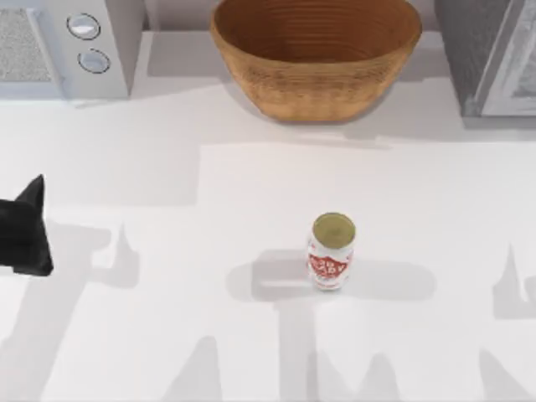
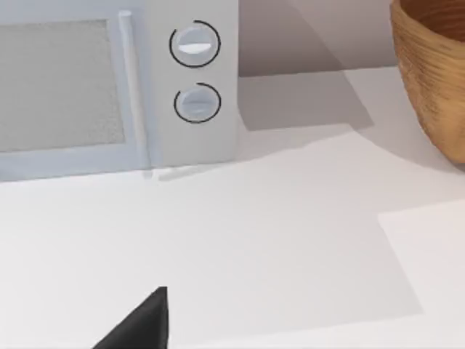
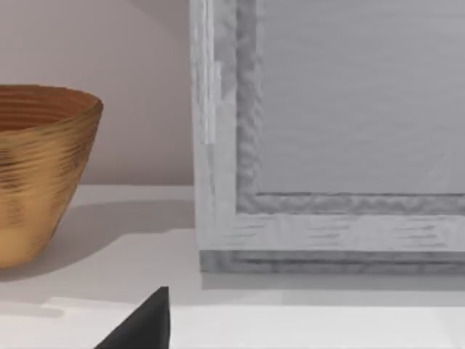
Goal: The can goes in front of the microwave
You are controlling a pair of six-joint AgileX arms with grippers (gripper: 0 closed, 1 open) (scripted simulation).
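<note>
Though labelled, upright cylindrical can (image 1: 332,251)

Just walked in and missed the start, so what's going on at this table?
Nothing is being handled yet. The can stands upright by itself near the middle of the table, well away from the microwave at the back left. A woven basket sits at the back centre and a darker grey box at the back right. The left gripper is at the table's left edge, not touching anything.
</note>
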